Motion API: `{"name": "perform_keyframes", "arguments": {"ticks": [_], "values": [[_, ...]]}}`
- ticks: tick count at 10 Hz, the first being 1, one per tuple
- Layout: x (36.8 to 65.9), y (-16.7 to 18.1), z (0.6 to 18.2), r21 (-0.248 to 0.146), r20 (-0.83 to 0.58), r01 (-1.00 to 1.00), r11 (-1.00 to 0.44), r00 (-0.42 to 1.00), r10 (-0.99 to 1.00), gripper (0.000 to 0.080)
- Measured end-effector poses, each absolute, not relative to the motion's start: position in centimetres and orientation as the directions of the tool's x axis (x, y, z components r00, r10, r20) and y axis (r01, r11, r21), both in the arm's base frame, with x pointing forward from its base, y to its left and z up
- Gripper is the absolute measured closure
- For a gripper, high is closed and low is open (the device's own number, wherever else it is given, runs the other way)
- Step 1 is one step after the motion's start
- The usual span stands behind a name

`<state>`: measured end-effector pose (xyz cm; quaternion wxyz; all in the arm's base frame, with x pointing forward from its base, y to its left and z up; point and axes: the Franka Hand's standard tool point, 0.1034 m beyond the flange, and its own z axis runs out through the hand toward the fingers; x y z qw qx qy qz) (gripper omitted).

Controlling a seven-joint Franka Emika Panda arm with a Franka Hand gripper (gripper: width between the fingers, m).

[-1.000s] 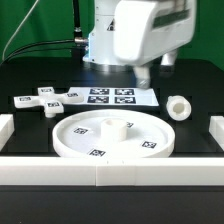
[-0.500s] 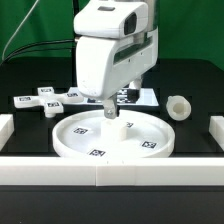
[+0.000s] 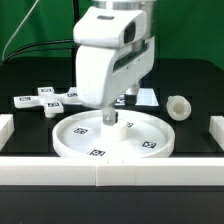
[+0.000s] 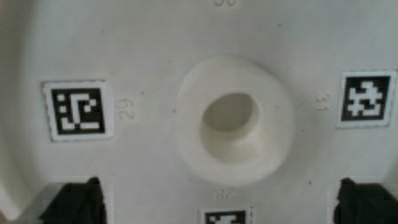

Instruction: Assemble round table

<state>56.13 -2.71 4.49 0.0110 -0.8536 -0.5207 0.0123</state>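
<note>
The large white round disc (image 3: 112,138) lies flat on the black table at the front centre, its central hub (image 3: 115,126) partly behind my fingers. My gripper (image 3: 108,112) hangs open and empty just above the hub. In the wrist view the hub (image 4: 235,118) with its hole fills the middle, tags on either side, and my dark fingertips (image 4: 75,200) stand wide apart. The short thick cylinder (image 3: 178,107) lies on its side at the exterior view's right. The cross-shaped piece (image 3: 47,101) lies at the exterior view's left.
The marker board (image 3: 143,96) lies behind the disc, mostly hidden by the arm. White border rails run along the front (image 3: 110,173) and both sides (image 3: 5,128) of the table.
The arm has come forward and down from the back of the table to just over the disc's hub. The gripper has stayed open. The parts have not moved.
</note>
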Motion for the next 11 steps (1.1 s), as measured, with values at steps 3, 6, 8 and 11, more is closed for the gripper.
{"name": "perform_keyframes", "arguments": {"ticks": [3,6,8,11], "values": [[55.5,-3.2,2.5,-0.059,-0.018,0.883,-0.465,0.465,0.885,0.015],[54.9,-3.3,1.4,-0.077,-0.024,0.88,-0.468,0.468,0.884,0.015],[54.8,-3.4,1.2,-0.08,-0.025,0.879,-0.47,0.469,0.883,0.015],[54.8,-3.4,1.3,-0.079,-0.025,0.879,-0.47,0.469,0.883,0.0391]]}}
